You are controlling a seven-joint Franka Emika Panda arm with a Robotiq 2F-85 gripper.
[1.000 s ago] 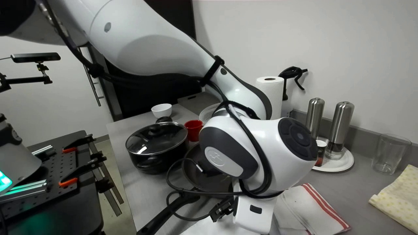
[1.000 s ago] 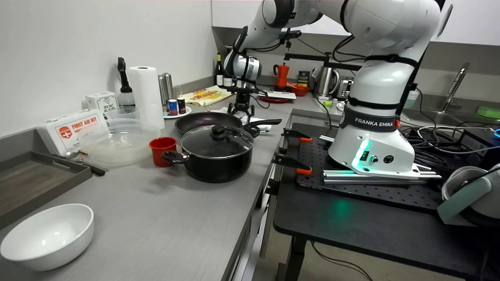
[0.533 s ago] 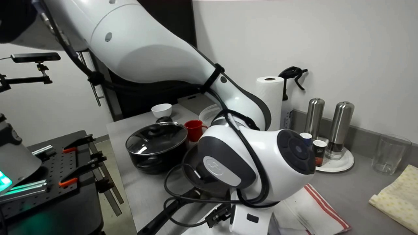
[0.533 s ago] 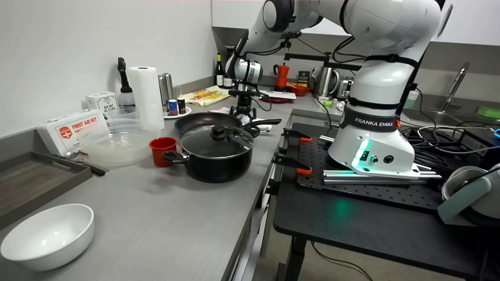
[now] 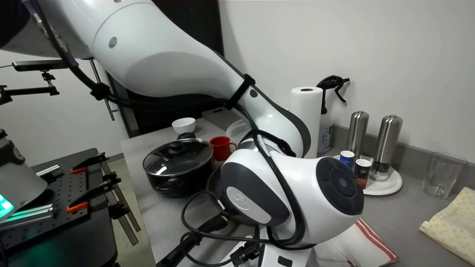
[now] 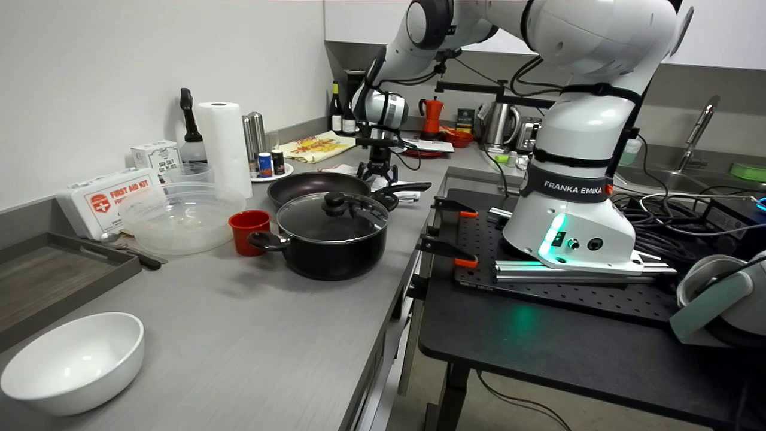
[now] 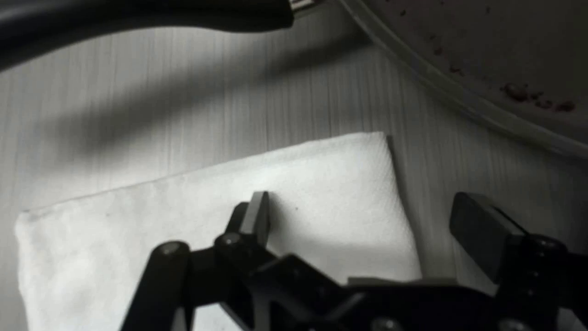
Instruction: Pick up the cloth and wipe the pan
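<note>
- Find the folded white fabric cloth flat on the grey streaked counter, near the dark round metal pan.
- See the black two-fingered gripper with jaws well apart, one over the cloth, one past its edge.
- Expect something light, soft and limp, likely to slide or lose a layer.
- Pinch low across that edge, catching every fold.

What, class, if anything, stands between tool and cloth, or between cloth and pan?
In the wrist view, nothing visible stands between the open tool and the cloth partly beneath it. A strip of counter separates cloth and pan; only the pan's rim stands in the way, and probably needs lifting over.
</note>
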